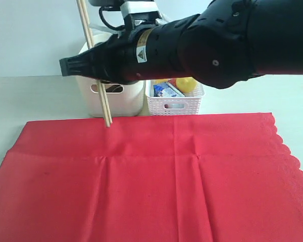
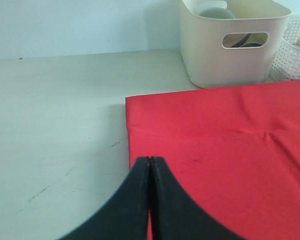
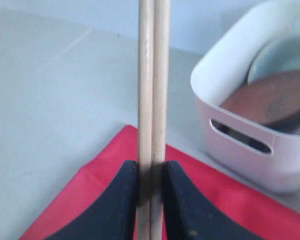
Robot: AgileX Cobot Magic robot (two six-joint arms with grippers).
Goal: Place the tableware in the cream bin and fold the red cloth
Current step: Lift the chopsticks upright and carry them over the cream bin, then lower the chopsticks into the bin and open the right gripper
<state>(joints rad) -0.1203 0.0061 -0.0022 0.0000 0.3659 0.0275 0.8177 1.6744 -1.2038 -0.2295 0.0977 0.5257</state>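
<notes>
My right gripper [image 3: 152, 167] is shut on a pair of wooden chopsticks [image 3: 153, 75], held nearly upright. In the exterior view the right arm reaches across to the left. There the right gripper [image 1: 73, 65] holds the chopsticks [image 1: 103, 106] in front of the cream bin [image 1: 116, 103], their lower tips just above the far edge of the red cloth [image 1: 151, 176]. The cream bin [image 3: 230, 145] holds a brown plate [image 3: 275, 97] and other tableware. My left gripper [image 2: 149, 159] is shut and empty, over the red cloth [image 2: 220, 145] near its left edge. The cloth lies spread flat.
A white lattice basket [image 1: 174, 103] with a lemon [image 1: 186, 83] and a carton stands just right of the cream bin [image 2: 210, 60]. The pale tabletop [image 2: 55, 125] shows to the left of and behind the cloth. The scalloped cloth edge [image 1: 290, 156] lies at the right.
</notes>
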